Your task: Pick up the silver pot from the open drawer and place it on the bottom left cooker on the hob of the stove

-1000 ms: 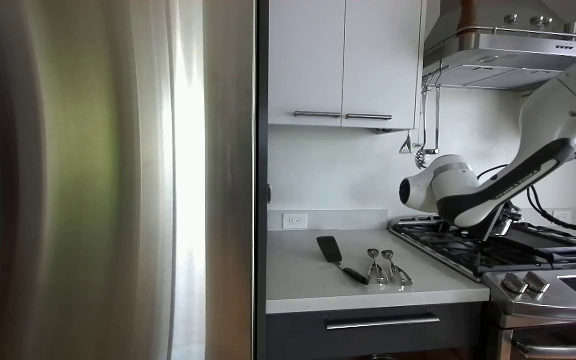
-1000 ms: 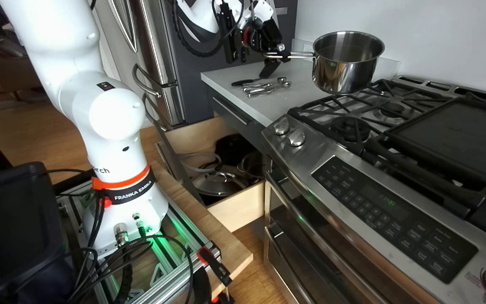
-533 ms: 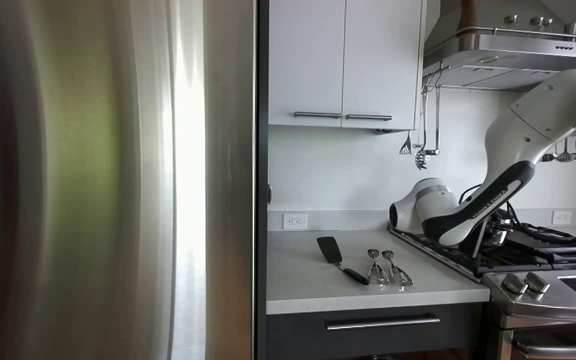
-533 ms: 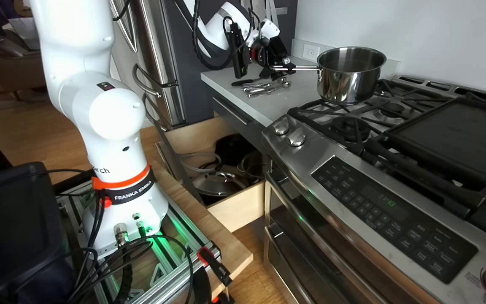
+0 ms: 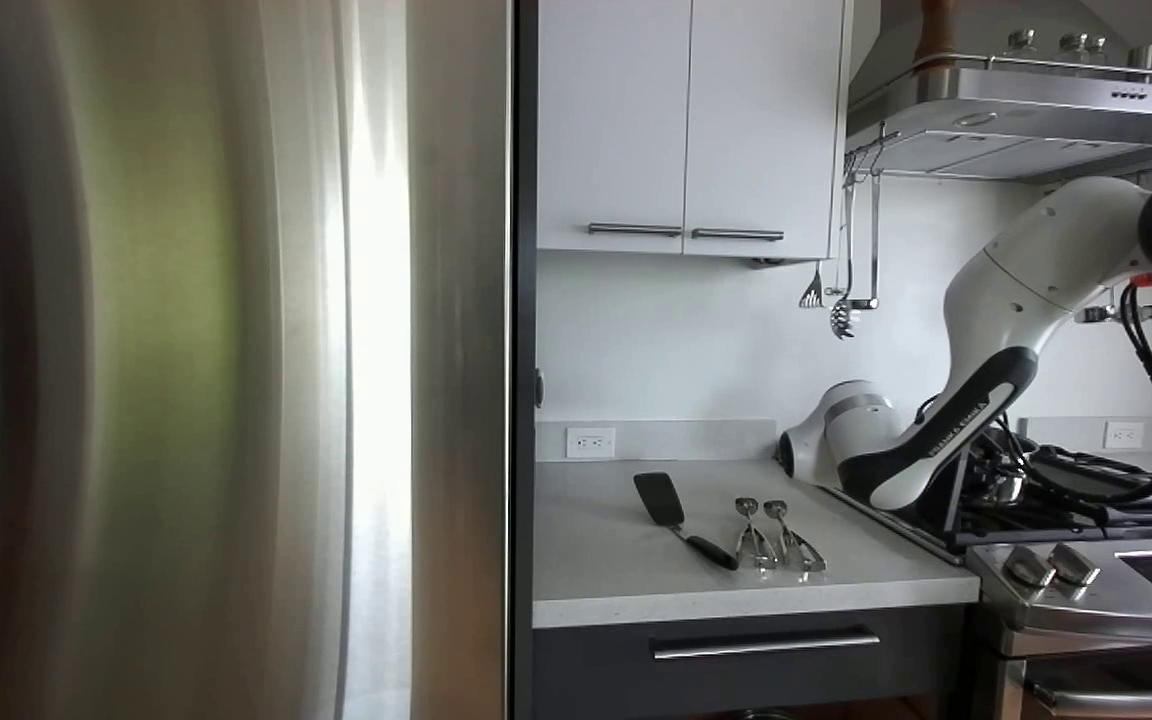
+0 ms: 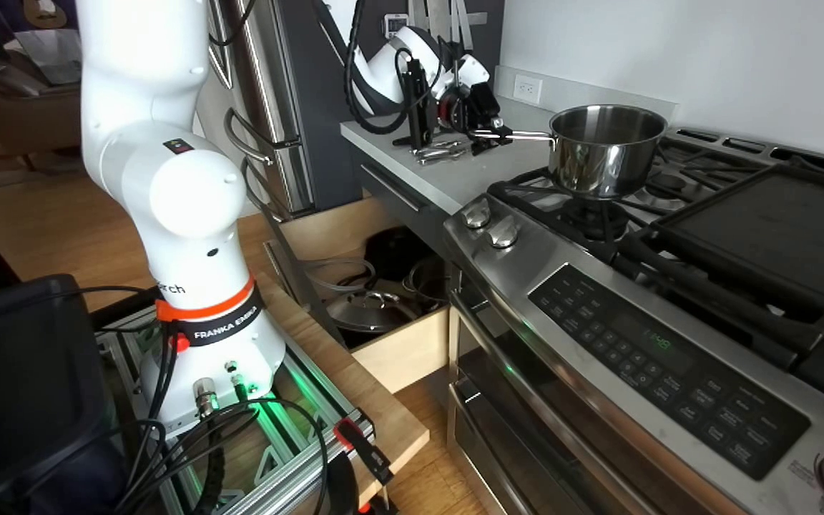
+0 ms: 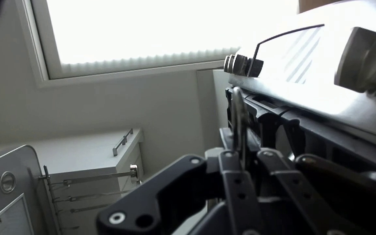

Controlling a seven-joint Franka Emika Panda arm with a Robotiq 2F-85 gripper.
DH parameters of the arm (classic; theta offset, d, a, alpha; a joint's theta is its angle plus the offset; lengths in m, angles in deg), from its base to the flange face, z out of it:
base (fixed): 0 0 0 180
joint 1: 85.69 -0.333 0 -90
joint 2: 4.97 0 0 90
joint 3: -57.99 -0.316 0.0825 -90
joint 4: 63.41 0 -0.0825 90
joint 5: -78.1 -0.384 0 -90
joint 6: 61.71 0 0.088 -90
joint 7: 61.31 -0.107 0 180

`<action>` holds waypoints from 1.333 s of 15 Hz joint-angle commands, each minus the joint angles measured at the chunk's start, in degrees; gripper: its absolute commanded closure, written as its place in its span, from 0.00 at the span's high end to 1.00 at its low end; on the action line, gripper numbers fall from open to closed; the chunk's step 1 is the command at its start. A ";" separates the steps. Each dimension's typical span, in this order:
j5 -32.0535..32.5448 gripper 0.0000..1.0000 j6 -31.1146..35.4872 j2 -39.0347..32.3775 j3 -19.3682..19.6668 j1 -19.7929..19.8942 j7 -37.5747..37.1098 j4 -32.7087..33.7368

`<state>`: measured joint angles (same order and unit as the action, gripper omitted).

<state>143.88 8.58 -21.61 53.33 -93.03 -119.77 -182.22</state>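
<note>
The silver pot point(image 6: 609, 161) hangs upright, low over the front-left part of the hob point(image 6: 677, 154). My gripper point(image 6: 503, 134) is shut on its long handle point(image 6: 532, 136), reaching in from the countertop side. In the wrist view the handle point(image 7: 239, 111) runs up between the fingers of the gripper point(image 7: 240, 140). The bottom left cooker point(image 6: 593, 217) lies just under the pot and is partly covered by it. Whether the pot's base touches the grates I cannot tell. Below the counter the open drawer point(image 6: 405, 357) stands pulled out. The arm hides most of the pot in an exterior view.
A black spatula point(image 5: 658, 498) and two metal scoops point(image 5: 781, 540) lie on the white countertop point(image 5: 616, 585), near the wrist. A black griddle point(image 6: 777, 229) covers the middle of the hob. The drawer holds a lid point(image 6: 373, 311) and other cookware. A range hood point(image 5: 1036, 110) hangs above.
The pot and gripper have come down steadily toward the hob and shifted slightly toward its front-left burner. The grip on the handle has stayed the same.
</note>
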 commanded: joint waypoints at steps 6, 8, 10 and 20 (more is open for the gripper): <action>3.69 0.02 -1.87 -4.97 0.99 0.27 0.71 5.17; 3.35 0.02 -1.66 -5.78 1.11 0.41 0.95 5.75; 2.87 0.02 -1.20 -6.39 1.14 0.72 1.62 6.14; 2.03 0.59 -1.10 -6.33 1.30 1.23 2.17 7.28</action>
<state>145.75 8.22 -28.05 54.77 -91.96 -117.97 -175.16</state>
